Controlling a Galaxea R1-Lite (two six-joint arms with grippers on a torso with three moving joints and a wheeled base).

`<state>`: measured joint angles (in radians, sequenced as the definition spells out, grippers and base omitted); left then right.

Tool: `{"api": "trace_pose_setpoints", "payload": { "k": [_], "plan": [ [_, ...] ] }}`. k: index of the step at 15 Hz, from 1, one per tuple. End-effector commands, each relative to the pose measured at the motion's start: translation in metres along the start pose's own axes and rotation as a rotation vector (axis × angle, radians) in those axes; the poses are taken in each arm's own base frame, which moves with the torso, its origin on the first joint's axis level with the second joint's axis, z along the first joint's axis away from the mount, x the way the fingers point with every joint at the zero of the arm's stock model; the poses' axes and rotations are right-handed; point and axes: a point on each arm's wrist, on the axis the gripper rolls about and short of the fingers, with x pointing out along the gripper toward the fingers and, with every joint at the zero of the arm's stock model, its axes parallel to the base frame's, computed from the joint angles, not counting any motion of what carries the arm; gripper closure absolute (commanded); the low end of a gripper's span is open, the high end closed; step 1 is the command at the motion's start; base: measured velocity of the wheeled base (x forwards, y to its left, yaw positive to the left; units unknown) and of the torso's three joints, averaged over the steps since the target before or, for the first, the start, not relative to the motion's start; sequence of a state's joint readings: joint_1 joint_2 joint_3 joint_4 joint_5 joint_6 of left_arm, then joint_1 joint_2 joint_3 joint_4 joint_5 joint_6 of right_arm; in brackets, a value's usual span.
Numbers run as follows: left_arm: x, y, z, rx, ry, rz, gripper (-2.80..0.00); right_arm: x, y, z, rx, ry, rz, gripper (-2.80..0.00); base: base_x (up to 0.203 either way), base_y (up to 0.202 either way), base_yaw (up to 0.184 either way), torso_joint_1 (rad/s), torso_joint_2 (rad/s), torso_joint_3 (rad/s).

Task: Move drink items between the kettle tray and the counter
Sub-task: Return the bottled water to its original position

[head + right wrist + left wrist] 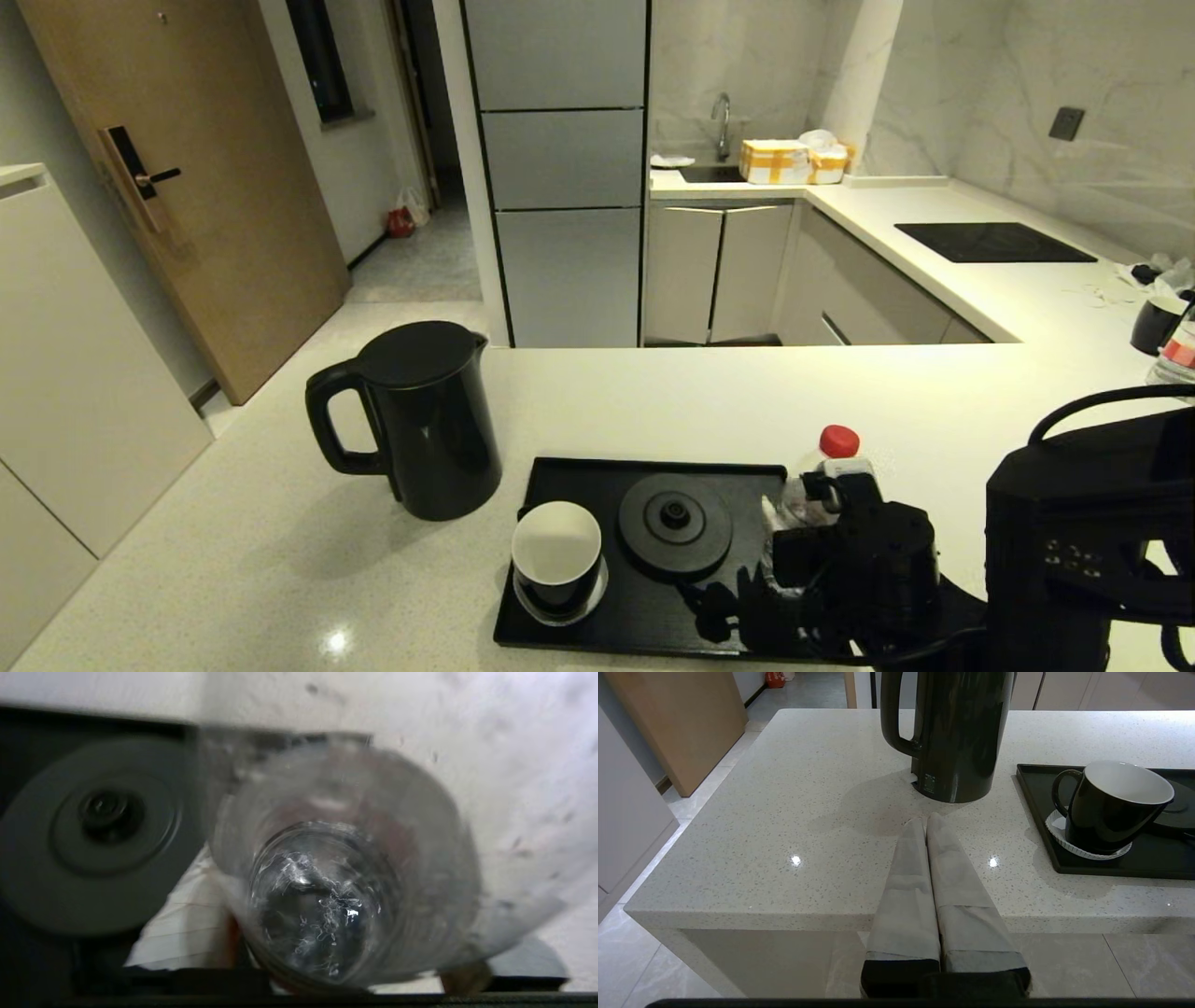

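The black kettle [429, 429] stands on the off-white counter [280, 560], left of the black kettle tray [569, 476]; it also shows in the left wrist view as the kettle [957, 732]. The tray's round base disc [674, 523] is bare. My right gripper [814, 499] is around the clear bottle [838, 443] with the red cap, at the tray's right edge. In the right wrist view the bottle [327, 868] is blurred, its base towards the camera, beside the disc [103, 830]. Whether it rests on tray or counter is hidden. My left gripper [926, 821] is shut and empty over the counter's near edge, short of the kettle.
A black cup with a white inside [556, 555] sits on a saucer at the tray's front left. At the far right of the counter stand another cup [1158, 322] and a second bottle [1178, 355]. A black hob panel [994, 243] lies further back.
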<state>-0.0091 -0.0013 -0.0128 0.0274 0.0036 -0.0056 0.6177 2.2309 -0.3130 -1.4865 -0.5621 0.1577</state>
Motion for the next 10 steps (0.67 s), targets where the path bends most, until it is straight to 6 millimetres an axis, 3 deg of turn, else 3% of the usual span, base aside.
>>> {"api": "trace_pose_setpoints", "payload": {
  "k": [1, 6, 10],
  "plan": [
    [0.0, 0.0, 0.0, -0.001, 0.0, 0.001, 0.0, -0.001, 0.002, 0.0, 0.008, -0.011, 0.01, -2.8, 0.0, 0.0, 0.0, 0.0, 0.0, 0.0],
    [0.0, 0.0, 0.0, -0.001, -0.001, 0.001, 0.0, -0.015, 0.0, 0.001, -0.002, -0.016, 0.033, -2.8, 0.0, 0.0, 0.0, 0.0, 0.0, 0.0],
    [0.0, 0.0, 0.0, -0.001, 0.0, 0.001, 0.0, -0.032, -0.007, 0.016, -0.012, -0.055, 0.059, -2.8, 0.0, 0.0, 0.0, 0.0, 0.0, 0.0]
  ]
}}
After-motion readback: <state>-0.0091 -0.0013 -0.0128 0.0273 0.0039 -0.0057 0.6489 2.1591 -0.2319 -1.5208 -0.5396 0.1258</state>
